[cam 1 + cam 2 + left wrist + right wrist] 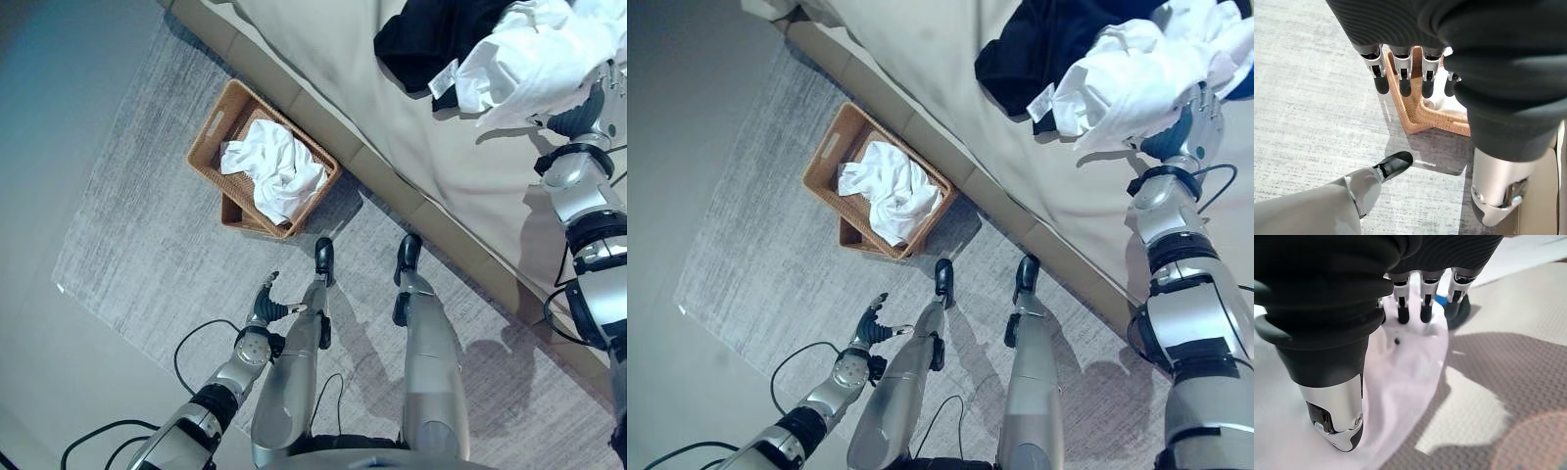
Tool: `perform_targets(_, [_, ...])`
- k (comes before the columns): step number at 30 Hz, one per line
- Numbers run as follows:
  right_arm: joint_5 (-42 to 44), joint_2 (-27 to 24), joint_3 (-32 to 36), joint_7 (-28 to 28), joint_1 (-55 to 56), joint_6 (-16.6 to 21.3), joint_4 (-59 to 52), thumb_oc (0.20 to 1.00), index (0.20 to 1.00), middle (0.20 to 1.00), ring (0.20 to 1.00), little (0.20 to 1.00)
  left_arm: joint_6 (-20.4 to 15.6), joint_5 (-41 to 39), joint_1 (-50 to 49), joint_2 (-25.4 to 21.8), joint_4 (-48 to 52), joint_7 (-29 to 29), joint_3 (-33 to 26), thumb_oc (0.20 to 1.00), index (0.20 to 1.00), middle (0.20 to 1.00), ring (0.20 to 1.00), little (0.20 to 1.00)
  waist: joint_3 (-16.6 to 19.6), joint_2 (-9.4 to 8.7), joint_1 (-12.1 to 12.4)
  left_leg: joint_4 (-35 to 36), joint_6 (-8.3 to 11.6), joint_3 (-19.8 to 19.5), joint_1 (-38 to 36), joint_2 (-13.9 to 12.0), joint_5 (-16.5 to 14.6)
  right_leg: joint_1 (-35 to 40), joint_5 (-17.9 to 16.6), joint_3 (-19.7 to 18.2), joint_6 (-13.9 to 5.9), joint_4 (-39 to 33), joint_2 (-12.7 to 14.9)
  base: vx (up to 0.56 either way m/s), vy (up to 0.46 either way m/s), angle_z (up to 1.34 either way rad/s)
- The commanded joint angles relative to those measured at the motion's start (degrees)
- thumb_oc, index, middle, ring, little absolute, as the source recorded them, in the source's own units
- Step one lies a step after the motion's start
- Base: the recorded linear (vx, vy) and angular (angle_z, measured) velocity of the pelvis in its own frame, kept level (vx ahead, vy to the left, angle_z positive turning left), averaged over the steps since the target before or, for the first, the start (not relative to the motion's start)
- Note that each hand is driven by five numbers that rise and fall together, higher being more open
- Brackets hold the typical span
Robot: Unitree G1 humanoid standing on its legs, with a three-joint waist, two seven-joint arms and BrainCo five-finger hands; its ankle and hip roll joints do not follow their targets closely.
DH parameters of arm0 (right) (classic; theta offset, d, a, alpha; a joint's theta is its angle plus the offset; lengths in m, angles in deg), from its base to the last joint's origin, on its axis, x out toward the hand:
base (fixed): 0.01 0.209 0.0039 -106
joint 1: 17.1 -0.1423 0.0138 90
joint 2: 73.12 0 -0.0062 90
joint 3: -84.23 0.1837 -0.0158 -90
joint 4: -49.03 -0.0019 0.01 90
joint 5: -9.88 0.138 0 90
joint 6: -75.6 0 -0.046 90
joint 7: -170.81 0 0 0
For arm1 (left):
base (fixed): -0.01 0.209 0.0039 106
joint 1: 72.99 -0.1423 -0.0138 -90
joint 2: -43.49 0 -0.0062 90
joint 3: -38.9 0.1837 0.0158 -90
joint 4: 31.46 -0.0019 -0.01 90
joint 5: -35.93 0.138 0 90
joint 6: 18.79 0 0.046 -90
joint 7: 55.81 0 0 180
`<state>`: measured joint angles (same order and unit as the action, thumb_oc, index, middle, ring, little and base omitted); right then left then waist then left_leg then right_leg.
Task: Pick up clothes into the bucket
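A woven basket (209, 127) stands on the rug beside the bed and holds a crumpled white cloth (274, 171). On the bed lie a black garment (431, 34) and a white garment (529, 54). The white one is bunched and raised off the bedcover, with a shadow under it. My right hand (1190, 122) is at its lower edge; in the right wrist view its fingers (1422, 301) and thumb are spread open against the white fabric (1400, 382). My left hand (266, 299) hangs low over the rug, fingers (1400, 73) straight and holding nothing, a short way from the basket's corner (1415, 120).
The beige bed (343, 69) runs diagonally across the top right, its edge close behind the basket. A grey rug (127, 215) covers the floor around the basket, with bare floor (39, 117) to the left.
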<state>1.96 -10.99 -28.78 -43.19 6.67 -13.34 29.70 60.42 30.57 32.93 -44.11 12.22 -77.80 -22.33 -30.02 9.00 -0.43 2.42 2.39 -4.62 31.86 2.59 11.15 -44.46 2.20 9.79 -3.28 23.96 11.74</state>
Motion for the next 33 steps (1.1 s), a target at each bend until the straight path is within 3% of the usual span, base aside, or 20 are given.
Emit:
perform_targets(1, [1.37, -6.53, -3.89, -1.22, -5.23, -0.23, 2.03, 1.000, 1.000, 1.000, 1.000, 1.000, -1.02, -1.07, 0.79, 0.66, 0.45, 0.15, 2.10, 1.000, 1.000, 1.000, 1.000, 1.000, 0.23, 1.72, 0.77, -0.94, 1.36, -0.42, 0.74, 0.71, -0.26, 2.08, -0.09, -1.00, -2.19, -0.52, 1.06, 0.02, -0.007, 0.19])
perform_targets(7, [0.32, -6.80, -8.27, 3.66, -8.83, -1.40, 5.89, 1.000, 1.000, 1.000, 1.000, 1.000, -1.11, -2.13, 1.90, 1.11, 0.87, 0.67, 3.14, 1.000, 1.000, 1.000, 1.000, 1.000, 0.23, 2.29, 1.10, -1.30, 1.15, -0.87, 1.92, 0.92, -0.20, 0.16, 0.63, -1.31, -1.91, 1.49, 1.47, 0.02, -0.008, 0.10])
perform_targets(8, [0.46, -6.71, -8.57, 4.36, -9.28, -1.33, 6.31, 0.498, 0.498, 0.498, 0.498, 0.498, -0.99, -2.24, 2.06, 1.24, 0.77, 0.90, 3.12, 1.000, 1.000, 1.000, 1.000, 1.000, 0.23, 2.27, 1.09, -1.42, 1.14, -0.91, 2.09, 0.89, -0.22, 0.02, 0.72, -1.29, -1.90, 1.62, 1.47, 0.01, -0.033, 0.01])
perform_targets(9, [0.94, -6.38, -8.43, 4.91, -9.31, -1.28, 6.70, 0.200, 0.200, 0.200, 0.200, 0.200, -0.86, -2.40, 2.19, 1.38, 0.62, 1.06, 3.15, 1.000, 1.000, 1.000, 1.000, 1.000, 0.23, 2.26, 1.07, -1.57, 1.17, -1.01, 2.19, 0.86, -0.21, -0.02, 0.75, -1.35, -1.89, 1.73, 1.41, 0.01, -0.039, 0.00])
perform_targets(12, [2.78, -5.51, -7.38, 4.20, -9.58, -0.65, 5.95, 0.200, 0.200, 0.200, 0.200, 0.200, -0.73, -2.58, 2.13, 1.67, 0.47, 1.12, 3.11, 1.000, 1.000, 1.000, 1.000, 1.000, 0.23, 2.14, 0.93, -1.85, 1.21, -1.01, 2.17, 0.80, -0.25, 0.03, 0.91, -1.37, -1.85, 1.85, 1.26, 0.00, -0.019, 0.03])
perform_targets(17, [13.25, -3.50, -0.18, -1.36, -7.73, 4.09, -1.94, 0.200, 0.200, 0.200, 0.200, 0.200, -0.50, -2.06, 2.31, 1.86, 0.07, 0.39, 2.92, 1.000, 1.000, 1.000, 1.000, 1.000, 0.23, 1.50, 0.32, -2.36, 1.32, -0.76, 1.31, 0.51, -0.77, 0.85, 1.02, -1.56, -1.91, 1.59, 0.83, 0.00, -0.007, 0.01])
perform_targets(18, [16.89, -2.89, 2.19, -3.45, -6.98, 6.47, -7.51, 0.200, 0.200, 0.200, 0.200, 0.200, -0.35, -1.81, 2.53, 1.62, -0.16, -0.12, 2.40, 1.000, 1.000, 1.000, 1.000, 1.000, 0.23, 0.92, -0.02, -2.71, 1.42, -0.37, 1.01, 0.27, -1.06, 1.14, 0.88, -1.48, -1.95, 1.27, 0.60, 0.00, 0.000, 0.00])
perform_targets(26, [18.33, -2.36, 10.43, -13.06, -6.15, 11.24, -26.80, 0.200, 0.200, 0.200, 0.200, 0.200, 0.13, -0.97, 1.50, 0.14, -1.49, -1.21, 0.36, 1.000, 1.000, 1.000, 1.000, 1.000, 0.23, -1.93, -1.14, -3.77, 1.83, 0.69, -1.08, -0.90, -2.39, 4.33, -0.09, -1.31, -2.38, -1.27, -0.72, -0.02, -0.008, -0.06])
perform_targets(33, [12.39, -4.87, 13.13, -15.61, -4.38, 10.31, -37.69, 0.200, 0.200, 0.200, 0.200, 0.200, 0.85, 0.73, -0.34, -1.02, -3.28, -0.81, -2.19, 1.000, 1.000, 1.000, 1.000, 1.000, 0.23, -4.27, -1.92, -5.56, 1.84, 1.14, -3.95, -1.71, -3.43, 8.84, -1.20, -0.94, -2.25, -3.24, -1.72, -0.02, -0.002, -0.04])
